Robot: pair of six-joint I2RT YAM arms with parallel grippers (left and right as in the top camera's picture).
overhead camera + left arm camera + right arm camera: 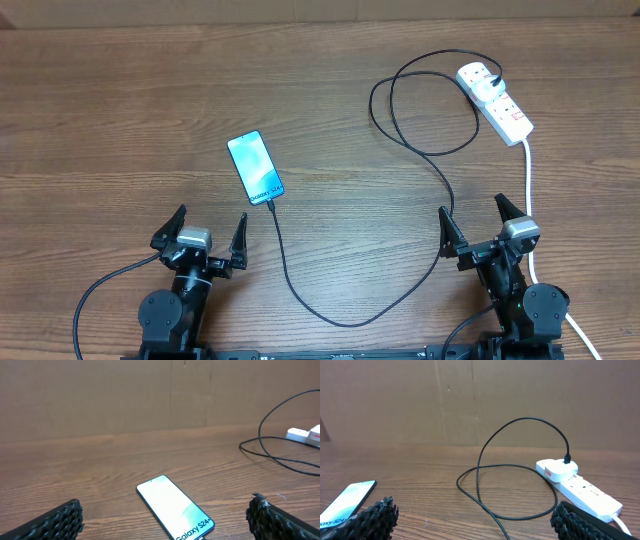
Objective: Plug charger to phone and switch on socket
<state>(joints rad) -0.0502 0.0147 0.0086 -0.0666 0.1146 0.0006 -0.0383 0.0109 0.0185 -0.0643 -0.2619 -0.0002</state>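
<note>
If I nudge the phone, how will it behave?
Likely slides, not tips: the phone lies flat and thin on the table. The limp-looking black cable appears joined at its near end, so it may drag along.

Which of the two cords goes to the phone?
The thin black cable: it runs from the power strip to the phone's lower end. The thick white cord heads past the right arm instead.

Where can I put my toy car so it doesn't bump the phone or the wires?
Biggest bare patch: the table left of the phone, beyond the left gripper. Also bare between the phone and the charger loops. Crowded on the right: charger, socket and white cord bunch together.
</note>
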